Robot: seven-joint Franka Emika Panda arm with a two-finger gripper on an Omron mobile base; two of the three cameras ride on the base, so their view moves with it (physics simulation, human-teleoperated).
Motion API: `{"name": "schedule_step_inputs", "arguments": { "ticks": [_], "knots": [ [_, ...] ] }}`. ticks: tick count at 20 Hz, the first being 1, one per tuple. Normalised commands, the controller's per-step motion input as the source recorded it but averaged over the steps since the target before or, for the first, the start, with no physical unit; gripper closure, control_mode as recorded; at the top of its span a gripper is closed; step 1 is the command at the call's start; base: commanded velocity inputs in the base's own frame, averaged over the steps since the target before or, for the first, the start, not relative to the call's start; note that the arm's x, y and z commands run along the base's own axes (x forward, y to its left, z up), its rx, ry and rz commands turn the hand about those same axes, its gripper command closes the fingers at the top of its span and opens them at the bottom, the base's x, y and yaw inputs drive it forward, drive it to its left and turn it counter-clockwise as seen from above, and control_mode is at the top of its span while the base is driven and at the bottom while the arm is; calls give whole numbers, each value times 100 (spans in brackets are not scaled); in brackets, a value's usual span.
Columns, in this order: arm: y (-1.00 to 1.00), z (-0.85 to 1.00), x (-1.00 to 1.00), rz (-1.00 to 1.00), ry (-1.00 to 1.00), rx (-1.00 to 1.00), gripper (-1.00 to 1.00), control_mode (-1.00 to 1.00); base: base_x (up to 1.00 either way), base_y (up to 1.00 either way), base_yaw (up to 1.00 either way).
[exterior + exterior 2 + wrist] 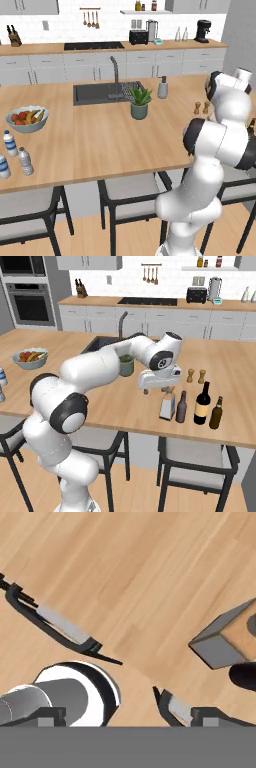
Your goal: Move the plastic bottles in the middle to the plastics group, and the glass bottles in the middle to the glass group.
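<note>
1. small dark glass bottle [181, 407] stands upright near the front edge of the desk [117, 406], towards its right end in the right base view.
2. it is just beside the tall wine bottle [202, 403] with the white label. the shorter brown glass bottle [216, 413] is on the far side of the wine bottle, so the three stand in a short row.
3. my tool [168, 406] points down at the desk just to the left of the small dark glass bottle in that view. its jaws are spread wide and grip nothing. i cannot tell whether one finger touches the bottle.
4. my arm reaches over the desk from the lower left of the right base view, with the hand low above the wood.
5. clear greyish water bottle [25, 161] with the white cap stands upright at the left end of the desk in the left base view.
6. it is close to the two blue-labelled water bottles [10, 143]. one of them is just behind it and the other is to its left, cut off by the picture's edge.
7. fruit bowl [27, 118] sits behind those bottles, apart from them.
8. potted plant [139, 102] stands mid-desk, just in front of the sink [95, 93], and the soap dispenser [162, 88] is at the sink's right corner.
9. two small wooden shakers [196, 375] stand side by side behind the glass bottles, apart from them.
10. stools [195, 453] are tucked under the front edge of the desk.
</note>
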Motion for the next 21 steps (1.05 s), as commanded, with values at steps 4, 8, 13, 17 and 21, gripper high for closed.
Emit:
{"name": "schedule_step_inputs", "arguments": {
  "ticks": [4, 8, 13, 17, 21],
  "knots": [
    [75, -41, -66, -39, 0, 0, -100, -100, 0, 0, 0],
    [71, -20, -68, -35, 0, 0, -100, -100, 0, 0, 0],
    [57, -1, -76, -27, 0, 0, -100, -100, 0, 0, 0],
    [54, 0, -65, -17, -1, -3, -100, -100, 0, 0, 0],
    [56, 1, -54, -6, -4, -5, -100, -100, 0, 0, 0]
  ]
}}
